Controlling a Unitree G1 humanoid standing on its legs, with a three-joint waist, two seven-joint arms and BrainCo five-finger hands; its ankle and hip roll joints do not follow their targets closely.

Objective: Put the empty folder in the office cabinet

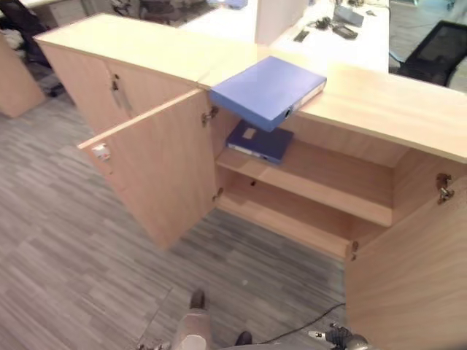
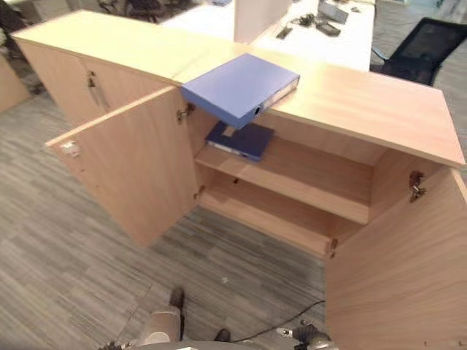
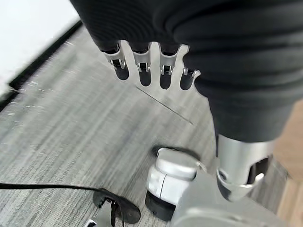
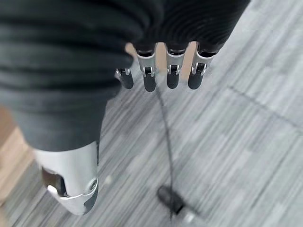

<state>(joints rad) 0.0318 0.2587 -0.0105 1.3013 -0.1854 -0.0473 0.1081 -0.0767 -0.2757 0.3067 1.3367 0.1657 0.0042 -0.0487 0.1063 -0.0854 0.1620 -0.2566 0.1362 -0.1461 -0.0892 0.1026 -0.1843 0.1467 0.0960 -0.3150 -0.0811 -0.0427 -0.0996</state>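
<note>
On top of the cabinet (image 1: 408, 109), overhanging its near edge above the open shelves, lies the folder (image 1: 266, 91). Left hand (image 3: 151, 66) and right hand (image 4: 161, 71) hang low, fingers relaxed, empty. Best grasp the overhanging end, then lower it onto the shelf (image 1: 328, 182), right of the second folder (image 1: 260, 141).

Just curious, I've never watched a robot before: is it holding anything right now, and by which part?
Nothing. The left hand and right hand hang open over the floor; the blue folder lies on the cabinet top.
</note>
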